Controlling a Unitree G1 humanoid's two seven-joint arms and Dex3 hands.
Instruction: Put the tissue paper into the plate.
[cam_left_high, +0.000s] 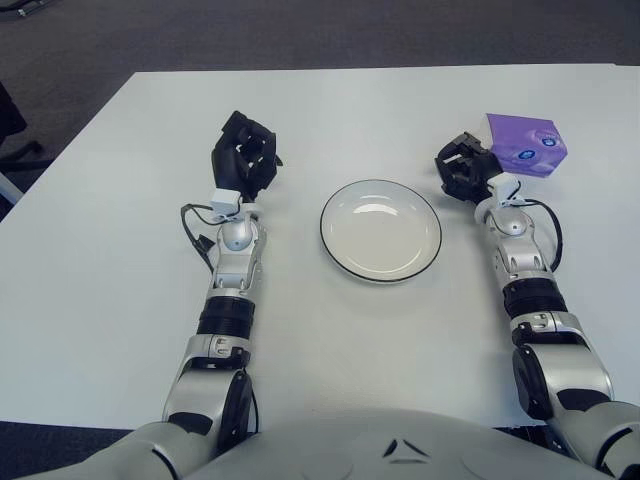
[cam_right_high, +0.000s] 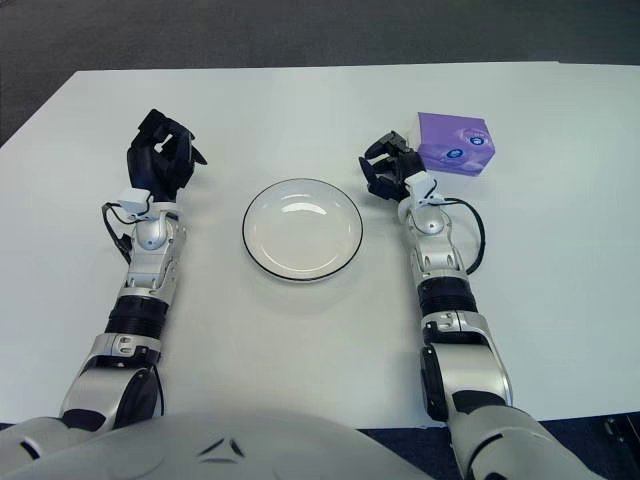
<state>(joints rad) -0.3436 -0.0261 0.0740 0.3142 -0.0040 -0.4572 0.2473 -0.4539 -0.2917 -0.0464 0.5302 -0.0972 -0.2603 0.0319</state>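
The white table (cam_left_high: 330, 330) fills most of what I see, and everything for the task lies on it within reach of my arms. In the middle stands the plate (cam_left_high: 380, 230), white with a dark rim and nothing in it, so the task is not yet done. I judge it is placed between my two arms so that either of them could reach it.

The tissue pack (cam_left_high: 525, 145), a small purple packet, lies on the table on the far right side, well apart from the plate. My right hand (cam_left_high: 466, 168) is just beside it on its left, with the fingers mostly curled and holding nothing. I think this hand is there because it is the nearer one and must take the pack. Whether the fingers already touch the pack I cannot tell; in the right eye view there seems to be almost no gap between them.

My left hand (cam_left_high: 245, 155) shows to the left of the plate, a little farther away than it. Its fingers look relaxed and they hold nothing; I believe it is only idle.

Some things are hard to make out. The dark fingers of both hands merge together, so single fingers are difficult to separate. The print on the pack is too small to read. The table's near edge is hidden by my own body.
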